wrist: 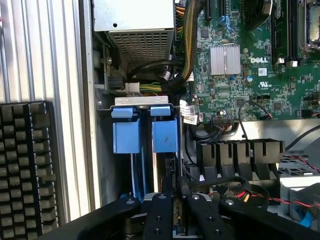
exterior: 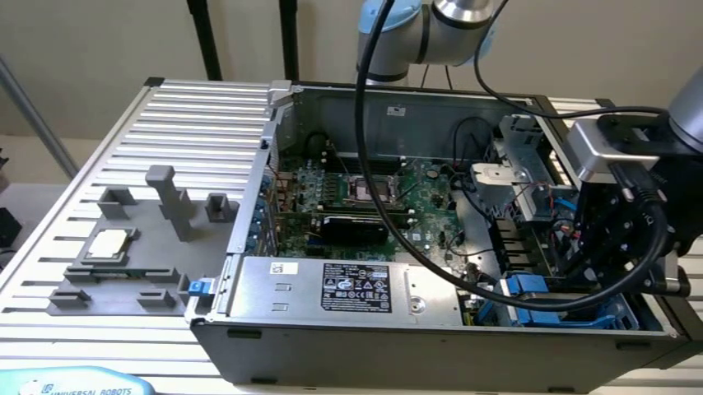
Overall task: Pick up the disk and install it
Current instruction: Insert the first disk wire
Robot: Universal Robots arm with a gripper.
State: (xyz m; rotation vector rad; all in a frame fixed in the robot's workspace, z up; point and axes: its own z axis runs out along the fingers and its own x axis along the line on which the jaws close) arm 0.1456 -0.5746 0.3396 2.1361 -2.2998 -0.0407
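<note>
1. A ribbed metal table (exterior: 165,123) in front of a beige wall carries an open computer case (exterior: 439,329), with a grey fixture plate (exterior: 132,255) beside it toward the exterior view's left; a small square silver chip (exterior: 108,244) lies on that plate.
2. Inside the case sit the green motherboard (exterior: 374,197) and, along the near wall, the power supply (exterior: 329,288).
3. The gripper (wrist: 175,220) hangs over the case's corner at the exterior view's right, and thick black cables (exterior: 379,164) loop across the motherboard toward it.
4. In the wrist view its black fingers (wrist: 159,217) stand narrow, closed onto the top edge of the disk (wrist: 160,170), which stands on edge in the drive bay beside two blue plastic tabs (wrist: 145,135).
5. Most of the disk is hidden by the fingers and the bay; its label cannot be made out.
6. A black keyboard (wrist: 22,170) lies on the table outside the case wall, cut off at the wrist view's edge.
</note>
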